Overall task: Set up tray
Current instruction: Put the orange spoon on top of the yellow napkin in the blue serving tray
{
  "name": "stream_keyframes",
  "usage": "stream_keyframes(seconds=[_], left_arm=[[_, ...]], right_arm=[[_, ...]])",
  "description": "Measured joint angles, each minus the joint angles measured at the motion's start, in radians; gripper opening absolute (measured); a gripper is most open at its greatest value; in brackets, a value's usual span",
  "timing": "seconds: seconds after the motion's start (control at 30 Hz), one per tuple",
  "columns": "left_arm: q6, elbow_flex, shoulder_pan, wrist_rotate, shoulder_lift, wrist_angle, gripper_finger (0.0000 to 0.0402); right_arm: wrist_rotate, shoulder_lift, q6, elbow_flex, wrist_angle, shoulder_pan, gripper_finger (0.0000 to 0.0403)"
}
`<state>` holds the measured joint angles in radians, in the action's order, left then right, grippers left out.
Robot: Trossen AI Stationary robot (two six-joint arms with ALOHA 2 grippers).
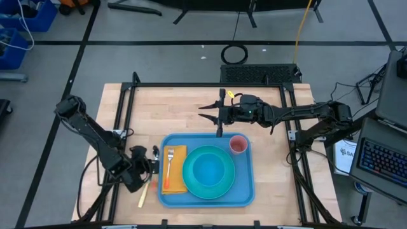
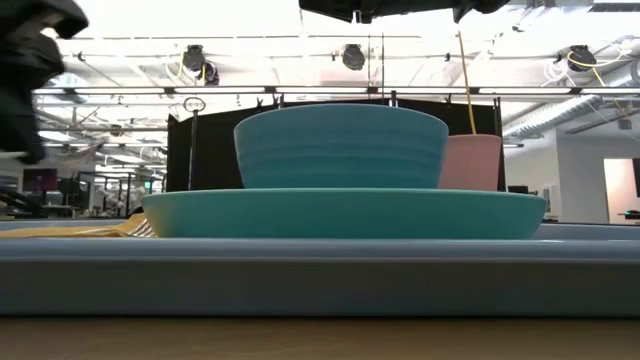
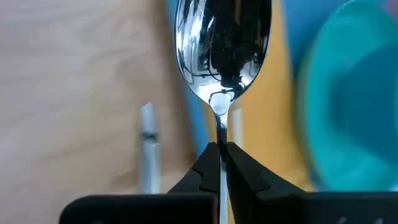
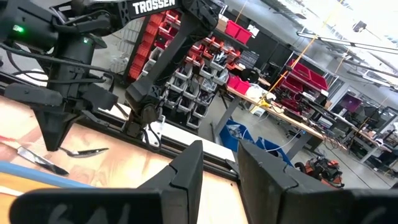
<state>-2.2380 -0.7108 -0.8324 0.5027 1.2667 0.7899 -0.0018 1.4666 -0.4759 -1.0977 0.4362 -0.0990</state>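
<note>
The blue tray (image 1: 245, 191) lies at the table's near middle, and its rim (image 2: 320, 275) fills the low view's foreground. On it sit a turquoise plate (image 2: 345, 212) with a bowl (image 2: 340, 145), a pink cup (image 1: 238, 145) and a yellow napkin (image 1: 178, 181) with a fork (image 1: 170, 160). My left gripper (image 1: 152, 163) is at the tray's left edge, shut on a metal spoon (image 3: 222, 50). My right gripper (image 1: 208, 113) hovers open over the bare table beyond the tray's far edge, and its fingers (image 4: 186, 171) touch nothing. My left gripper pinches the spoon's neck (image 3: 221, 134), just behind the bowl, between its two fingertips. The handle runs back between the fingers and is only partly hidden by them. The spoon's bowl sticks out ahead of the fingers, hollow side up, just beside the tray's left rim.
A knife (image 3: 148, 146) lies on the wood left of the tray, beside my left gripper, also seen from the right wrist as a knife (image 4: 37, 160). A black frame rail (image 1: 210, 85) borders the table's far side. Open wood lies left and right of the tray.
</note>
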Motion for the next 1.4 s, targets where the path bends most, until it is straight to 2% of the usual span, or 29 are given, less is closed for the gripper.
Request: stream_keyframes(seconds=[0.27, 0.47, 0.6, 0.73, 0.9, 1.13, 1.4], left_arm=[[0.211, 0.0, 0.162, -0.003, 0.0, -0.198, 0.0008], [0.269, -0.001, 0.276, -0.098, 0.003, -0.21, 0.0008], [0.318, -0.001, 0.326, -0.103, 0.003, -0.244, 0.0008], [0.359, -0.002, 0.357, -0.123, 0.037, -0.298, 0.0008], [0.384, -0.002, 0.386, -0.207, 0.11, -0.345, 0.0008], [0.446, -0.001, 0.426, -0.239, 0.174, -0.462, 0.0008], [0.453, -0.002, 0.444, -0.275, 0.221, -0.465, 0.0008]], right_arm=[[0.0, 0.0, -0.008, 0.0, 0.001, 0.0, 0.0091], [0.0, 0.0, -0.006, 0.0, 0.001, 0.0, 0.0091], [0.0, 0.0, -0.003, 0.0, -0.003, 0.0, 0.0091], [0.0, 0.0, -0.001, 0.0, -0.008, 0.0, 0.0091], [0.0, 0.0, 0.0, 0.0, -0.007, 0.0, 0.0091], [0.0, 0.0, 0.0, 0.0, -0.007, 0.0, 0.0091], [0.0, 0.0, 0.0, 0.0, -0.012, 0.0, 0.0091]])
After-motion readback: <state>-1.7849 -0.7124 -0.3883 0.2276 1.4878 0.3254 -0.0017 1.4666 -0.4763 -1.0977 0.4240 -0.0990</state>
